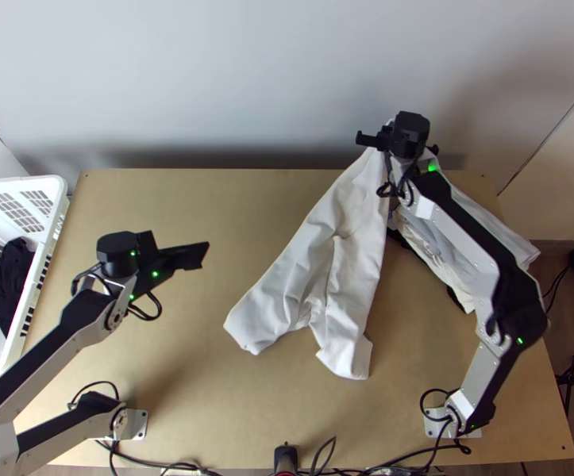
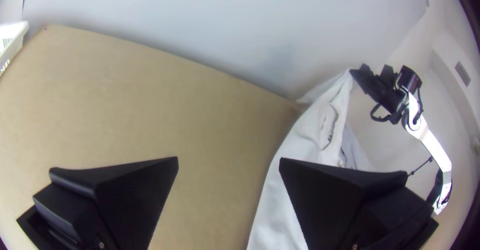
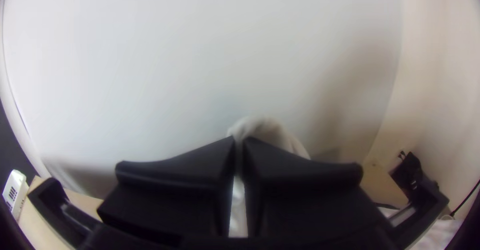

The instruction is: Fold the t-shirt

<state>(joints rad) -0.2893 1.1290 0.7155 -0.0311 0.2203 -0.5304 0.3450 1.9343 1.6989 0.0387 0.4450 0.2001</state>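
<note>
In the top view my left gripper (image 1: 177, 243) is over the left half of the table, apart from the cloth. The left wrist view shows that same gripper (image 2: 228, 163) open, nothing between its fingers. My right gripper (image 1: 398, 139) is up at the table's far edge; in the right wrist view this gripper (image 3: 241, 142) is shut on a bunched bit of white cloth (image 3: 265, 127). From it the white t-shirt (image 1: 318, 266) drapes in long creases towards the near side, two ends lying on the table. A separate pile of clothes lies under the right arm, partly hidden.
A white basket (image 1: 56, 208) with dark cloth (image 1: 9, 278) inside stands at the left edge. A pale wall (image 1: 231, 87) rises behind the table (image 1: 167, 381). Cables run along the near edge. Bare tabletop lies between the left gripper and the shirt.
</note>
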